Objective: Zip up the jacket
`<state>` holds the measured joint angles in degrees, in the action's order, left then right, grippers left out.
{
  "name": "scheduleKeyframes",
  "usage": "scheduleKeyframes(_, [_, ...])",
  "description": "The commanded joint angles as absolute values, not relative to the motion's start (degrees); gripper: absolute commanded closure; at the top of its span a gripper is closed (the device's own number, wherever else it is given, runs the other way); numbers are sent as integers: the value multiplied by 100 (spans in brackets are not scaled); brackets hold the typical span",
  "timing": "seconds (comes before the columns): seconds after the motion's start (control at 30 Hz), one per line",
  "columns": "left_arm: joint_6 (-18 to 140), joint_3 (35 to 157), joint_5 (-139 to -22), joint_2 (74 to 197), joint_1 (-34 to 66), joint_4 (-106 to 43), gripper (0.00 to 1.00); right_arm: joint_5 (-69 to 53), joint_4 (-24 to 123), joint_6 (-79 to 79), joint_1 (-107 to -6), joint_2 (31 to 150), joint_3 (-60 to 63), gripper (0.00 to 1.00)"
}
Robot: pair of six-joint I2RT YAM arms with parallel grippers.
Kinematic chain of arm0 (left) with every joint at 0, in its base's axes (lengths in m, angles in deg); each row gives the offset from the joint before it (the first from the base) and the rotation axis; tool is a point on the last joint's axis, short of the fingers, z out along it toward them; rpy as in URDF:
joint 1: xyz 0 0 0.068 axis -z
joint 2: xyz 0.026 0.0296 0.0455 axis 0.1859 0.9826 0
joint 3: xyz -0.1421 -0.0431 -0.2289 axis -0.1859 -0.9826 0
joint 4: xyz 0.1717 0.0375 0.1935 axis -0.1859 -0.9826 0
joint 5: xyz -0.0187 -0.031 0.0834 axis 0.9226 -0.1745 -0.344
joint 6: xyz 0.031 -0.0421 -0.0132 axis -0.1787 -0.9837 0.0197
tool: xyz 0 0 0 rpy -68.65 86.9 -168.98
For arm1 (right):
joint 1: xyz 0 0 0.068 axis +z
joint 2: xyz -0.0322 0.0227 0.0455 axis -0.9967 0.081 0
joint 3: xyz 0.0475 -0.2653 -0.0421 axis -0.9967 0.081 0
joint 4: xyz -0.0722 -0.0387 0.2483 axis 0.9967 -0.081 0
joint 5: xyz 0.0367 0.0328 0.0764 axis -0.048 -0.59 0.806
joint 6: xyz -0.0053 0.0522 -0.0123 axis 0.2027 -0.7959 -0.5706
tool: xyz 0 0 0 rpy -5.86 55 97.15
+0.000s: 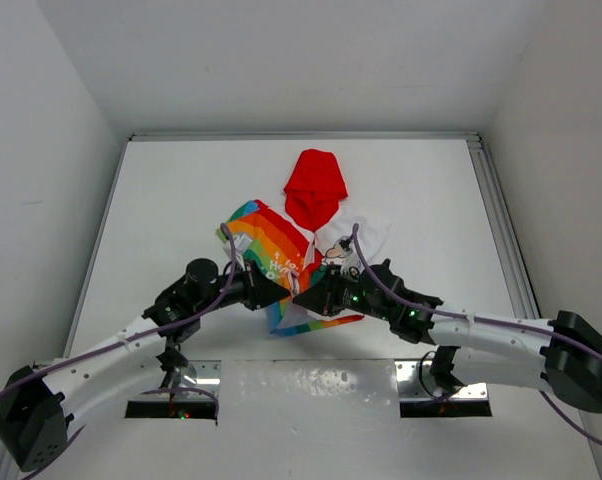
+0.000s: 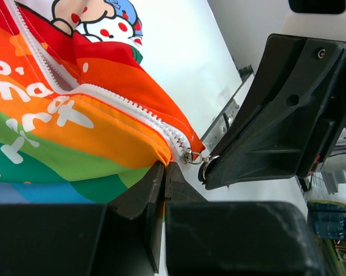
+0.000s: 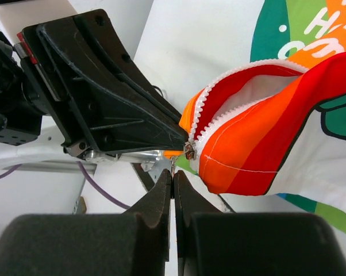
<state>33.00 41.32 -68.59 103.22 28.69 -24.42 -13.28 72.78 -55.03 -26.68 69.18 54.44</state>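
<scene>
You've got a white matte bench (image 1: 181,200) boxed in by plain white walls: left wall (image 1: 41,150), back wall (image 1: 301,60), right wall (image 1: 571,150). Alu rail (image 1: 501,230) runs along the bench's right + far edges. Near strip (image 1: 311,390) is glossy w/ speckled glare. Light's even, diffuse.

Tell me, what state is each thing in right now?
Rainbow-striped child's jacket with red hood, lying on the white table, front unzipped.
White-toothed zipper, open, its metal slider at the bottom end.
Left arm's black fingers, shut on the jacket's bottom hem.
Right arm's black fingers, shut on the slider's pull.
</scene>
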Motion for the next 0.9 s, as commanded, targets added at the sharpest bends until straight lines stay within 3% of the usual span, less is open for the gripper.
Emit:
scheduleKeyframes(0.0, [3550,3975,-6981,10291,2884,-2527,100,-1246,7557,-5603,-2664,6964,5101,100])
scheduleKeyframes(0.53, [3805,3781,-6674,9799,2893,-2764,100,-1528,8172,-6305,-3261,8335,4240,100])
scheduleKeyframes(0.7, [3884,3747,-6612,9772,2893,-2799,100,-1097,9278,-7307,-3613,8810,4406,100])
scheduleKeyframes(0.87, [3911,3738,-6428,9957,2902,-2677,100,-1299,9086,-7246,-3771,9029,4011,100])
